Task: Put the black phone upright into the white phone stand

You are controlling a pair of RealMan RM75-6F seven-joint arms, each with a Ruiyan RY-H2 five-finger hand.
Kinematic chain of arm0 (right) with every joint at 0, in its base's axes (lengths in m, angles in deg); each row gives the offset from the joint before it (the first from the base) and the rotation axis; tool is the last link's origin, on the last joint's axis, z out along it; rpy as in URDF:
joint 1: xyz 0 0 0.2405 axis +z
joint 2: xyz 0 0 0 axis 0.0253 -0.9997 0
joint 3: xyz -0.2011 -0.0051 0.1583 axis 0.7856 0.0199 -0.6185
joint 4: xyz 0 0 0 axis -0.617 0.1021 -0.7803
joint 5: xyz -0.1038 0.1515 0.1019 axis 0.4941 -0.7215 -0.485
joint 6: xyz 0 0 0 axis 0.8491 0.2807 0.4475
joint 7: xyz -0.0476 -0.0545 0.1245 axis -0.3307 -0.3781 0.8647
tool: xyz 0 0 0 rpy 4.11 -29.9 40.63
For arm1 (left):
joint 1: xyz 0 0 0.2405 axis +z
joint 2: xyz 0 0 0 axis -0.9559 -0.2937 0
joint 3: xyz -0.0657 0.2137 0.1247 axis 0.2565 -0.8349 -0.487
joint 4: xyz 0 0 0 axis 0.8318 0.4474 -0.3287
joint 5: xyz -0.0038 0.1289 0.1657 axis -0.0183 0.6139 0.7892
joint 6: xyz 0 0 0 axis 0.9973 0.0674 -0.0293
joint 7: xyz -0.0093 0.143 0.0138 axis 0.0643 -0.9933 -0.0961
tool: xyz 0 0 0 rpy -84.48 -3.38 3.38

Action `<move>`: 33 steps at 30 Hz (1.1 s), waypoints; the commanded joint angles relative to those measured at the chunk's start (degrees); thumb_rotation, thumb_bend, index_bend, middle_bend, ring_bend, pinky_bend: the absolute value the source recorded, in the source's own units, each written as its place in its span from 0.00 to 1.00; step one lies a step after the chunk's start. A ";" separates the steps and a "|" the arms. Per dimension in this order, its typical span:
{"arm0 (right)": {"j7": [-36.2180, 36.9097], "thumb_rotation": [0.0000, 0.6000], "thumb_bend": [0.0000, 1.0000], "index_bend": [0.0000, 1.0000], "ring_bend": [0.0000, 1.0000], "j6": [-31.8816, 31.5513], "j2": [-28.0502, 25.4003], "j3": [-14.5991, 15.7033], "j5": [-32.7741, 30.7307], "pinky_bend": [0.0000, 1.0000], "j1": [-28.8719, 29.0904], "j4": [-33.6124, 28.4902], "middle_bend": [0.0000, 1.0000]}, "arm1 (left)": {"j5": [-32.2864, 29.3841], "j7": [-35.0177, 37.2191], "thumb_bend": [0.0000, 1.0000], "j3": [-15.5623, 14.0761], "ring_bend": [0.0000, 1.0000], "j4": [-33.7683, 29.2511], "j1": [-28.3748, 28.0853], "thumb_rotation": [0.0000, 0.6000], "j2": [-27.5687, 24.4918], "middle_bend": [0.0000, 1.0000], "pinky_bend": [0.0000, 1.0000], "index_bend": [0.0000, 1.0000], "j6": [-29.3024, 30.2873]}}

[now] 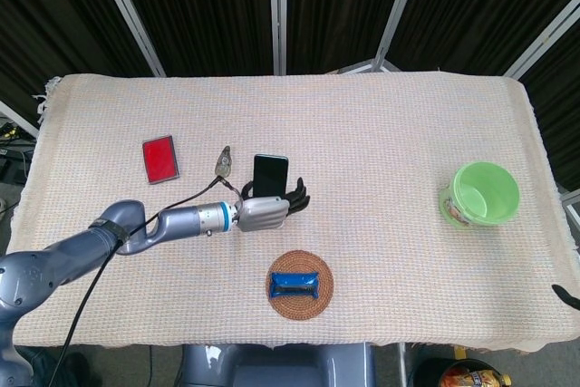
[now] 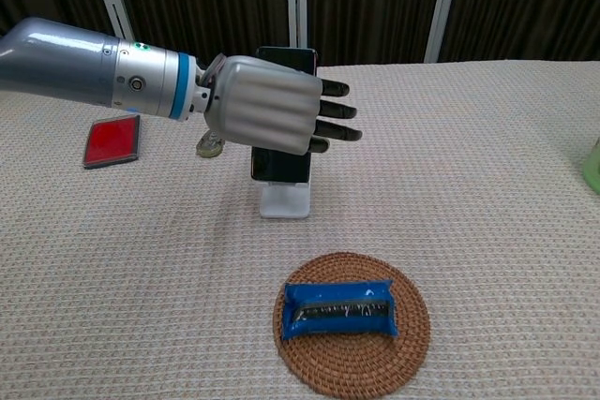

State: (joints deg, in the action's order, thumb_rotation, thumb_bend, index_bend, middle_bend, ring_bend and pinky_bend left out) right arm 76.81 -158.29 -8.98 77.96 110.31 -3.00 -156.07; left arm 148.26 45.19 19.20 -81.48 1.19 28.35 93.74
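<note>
The black phone (image 2: 281,152) stands upright in the white phone stand (image 2: 284,200), near the middle of the table (image 1: 390,133). The left hand (image 2: 267,105) is just in front of the phone with its fingers (image 2: 337,121) stretched out and apart, holding nothing.

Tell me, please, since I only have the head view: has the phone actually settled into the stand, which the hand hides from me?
Observer: Yes, in the chest view the black phone stands upright with its bottom edge in the white phone stand.
Operator: Thank you. Is the hand holding it?
Observer: The left hand has its fingers stretched out past the phone's side, not wrapped round it; whether the palm touches the phone, I cannot tell.
Operator: Is anything near the stand's base?
Observer: The blue packet on the woven coaster lies in front, apart from it.
</note>
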 commanded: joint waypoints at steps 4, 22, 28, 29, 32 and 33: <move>0.48 1.00 0.00 0.00 0.00 -0.36 -0.15 0.10 0.42 0.00 -0.24 -0.02 0.00 | -2.26 -4.06 0.17 1.51 0.00 -2.36 1.26 1.00 -0.80 0.00 0.06 0.04 -0.53; 2.94 1.00 0.00 0.00 0.00 -1.74 -0.73 1.13 4.55 0.00 -0.98 0.25 0.00 | -20.12 -3.64 0.02 11.79 0.00 -20.35 16.72 1.00 -12.21 0.00 0.02 0.00 18.23; 4.58 1.00 0.00 0.00 0.00 -1.44 -0.63 1.15 5.49 0.00 -0.61 1.03 0.00 | -31.85 5.25 0.00 10.93 0.00 -32.92 31.35 1.00 -18.36 0.00 0.00 0.00 29.13; 4.62 1.00 0.00 0.00 0.00 -1.26 -0.55 1.14 5.57 0.00 -0.47 1.16 0.00 | -33.16 6.71 0.00 10.27 0.00 -34.78 33.66 1.00 -19.41 0.00 0.00 0.00 30.71; 4.53 1.00 0.00 0.00 0.00 -0.68 -0.34 1.20 5.89 0.00 -0.06 1.35 0.00 | -36.53 10.52 0.00 7.91 0.00 -39.96 40.03 1.00 -22.48 0.00 0.00 0.00 34.56; 4.43 1.00 0.00 0.00 0.00 -0.55 -0.28 1.23 5.98 0.00 0.03 1.36 0.00 | -37.27 11.66 0.00 6.98 0.00 -41.43 41.91 1.00 -23.41 0.00 0.00 0.00 35.59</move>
State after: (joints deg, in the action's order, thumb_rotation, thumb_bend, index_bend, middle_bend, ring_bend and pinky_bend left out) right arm 81.31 -158.93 -9.32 79.17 116.21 -3.04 -154.74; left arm 115.39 52.07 28.62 -117.34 36.92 8.99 124.48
